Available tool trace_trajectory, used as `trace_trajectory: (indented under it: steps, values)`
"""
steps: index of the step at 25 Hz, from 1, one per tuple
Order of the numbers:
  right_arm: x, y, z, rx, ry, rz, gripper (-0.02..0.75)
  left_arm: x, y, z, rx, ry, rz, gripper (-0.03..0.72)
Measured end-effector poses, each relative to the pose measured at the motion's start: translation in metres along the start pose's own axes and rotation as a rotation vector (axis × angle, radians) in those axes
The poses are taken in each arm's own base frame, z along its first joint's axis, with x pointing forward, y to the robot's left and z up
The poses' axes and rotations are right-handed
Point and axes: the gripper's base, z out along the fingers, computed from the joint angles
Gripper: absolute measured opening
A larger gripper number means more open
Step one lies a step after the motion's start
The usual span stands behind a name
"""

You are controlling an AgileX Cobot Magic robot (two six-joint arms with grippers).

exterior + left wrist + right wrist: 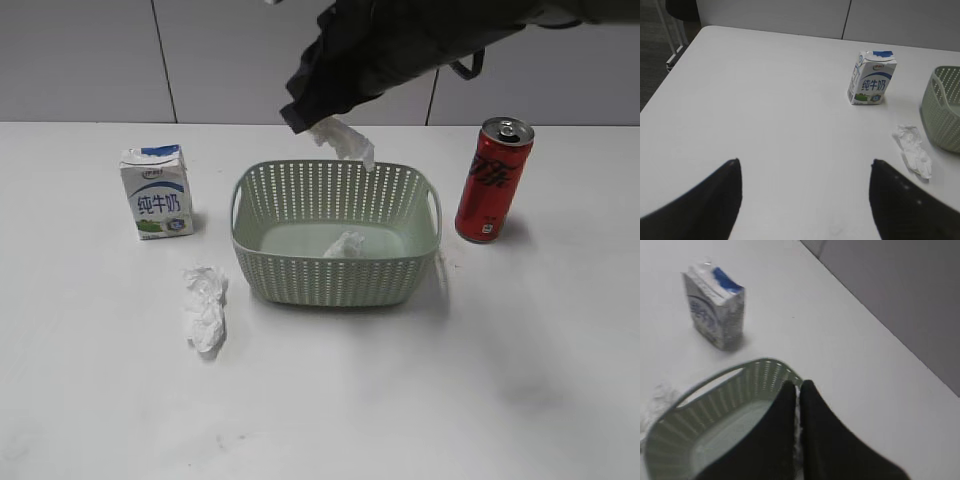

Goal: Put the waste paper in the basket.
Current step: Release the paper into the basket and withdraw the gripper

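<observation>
The pale green basket [335, 275] stands mid-table and holds one wad of waste paper [346, 245]. My right gripper [305, 122] is shut on a second wad [345, 140], which hangs above the basket's back rim. In the right wrist view the shut jaws [799, 386] pinch a white sliver of paper [798, 432] over the basket [715, 405]. A third wad [205, 308] lies on the table left of the basket; the left wrist view shows it too [912, 149]. My left gripper [805, 165] is open and empty over bare table, not seen in the exterior view.
A blue-and-white milk carton [157, 192] stands left of the basket, also seen in the left wrist view [870, 77] and the right wrist view [715, 307]. A red soda can [492, 180] stands right of the basket. The table's far-left edge [670, 75] shows.
</observation>
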Motion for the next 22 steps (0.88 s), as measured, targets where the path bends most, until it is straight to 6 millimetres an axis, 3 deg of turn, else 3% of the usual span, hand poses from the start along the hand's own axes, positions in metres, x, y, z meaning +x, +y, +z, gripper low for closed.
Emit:
trace_trajectory:
  steps: [3,6,8,12,13,17,22]
  values:
    - [0.018,-0.021,0.024,0.058,0.014,0.088,-0.007,0.000,0.000,0.000,0.000,0.000,0.000,0.587]
    - [0.038,-0.021,0.049,0.049,0.075,0.109,0.022,0.000,0.000,0.000,0.000,0.000,0.000,0.587]
    - [0.051,-0.018,0.063,0.038,0.116,0.124,0.136,0.000,0.000,0.000,0.000,0.000,0.000,0.587]
    - [0.065,-0.016,0.077,0.028,0.163,0.184,0.527,0.000,0.000,0.000,0.000,0.000,0.000,0.587]
    - [0.065,-0.016,0.077,0.028,0.164,0.191,0.590,0.000,0.000,0.000,0.000,0.000,0.000,0.587]
    - [0.058,-0.016,0.073,0.019,0.166,0.218,0.622,0.000,0.000,0.000,0.000,-0.001,0.000,0.587]
    - [0.013,-0.025,0.043,-0.010,0.148,0.333,0.610,0.000,0.000,0.000,0.000,-0.001,0.000,0.587]
